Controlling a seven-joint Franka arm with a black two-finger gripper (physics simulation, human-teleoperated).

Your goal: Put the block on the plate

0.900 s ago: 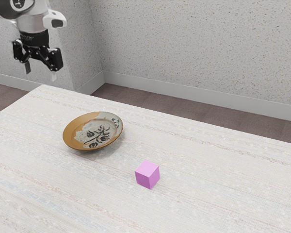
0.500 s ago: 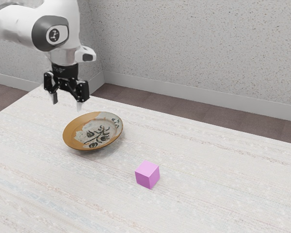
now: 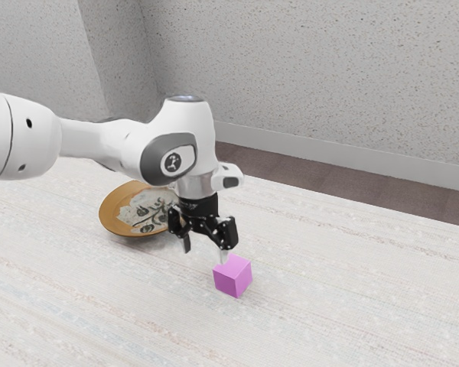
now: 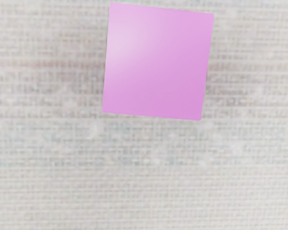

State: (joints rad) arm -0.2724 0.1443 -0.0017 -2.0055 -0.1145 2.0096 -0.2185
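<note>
Poised with claw spread wide, gripping only air, close to the pink block.
Seen with block resting on the pale surface, outside the ochre-rimmed, dark-patterned plate.

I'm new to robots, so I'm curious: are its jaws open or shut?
Open. In the exterior view the jaws stand apart, and the pink block rests on the table, not clamped between them.

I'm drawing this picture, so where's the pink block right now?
The pink block sits on the table, to the exterior view's right of the plate and nearer the camera, with the open fingers close by.
</note>
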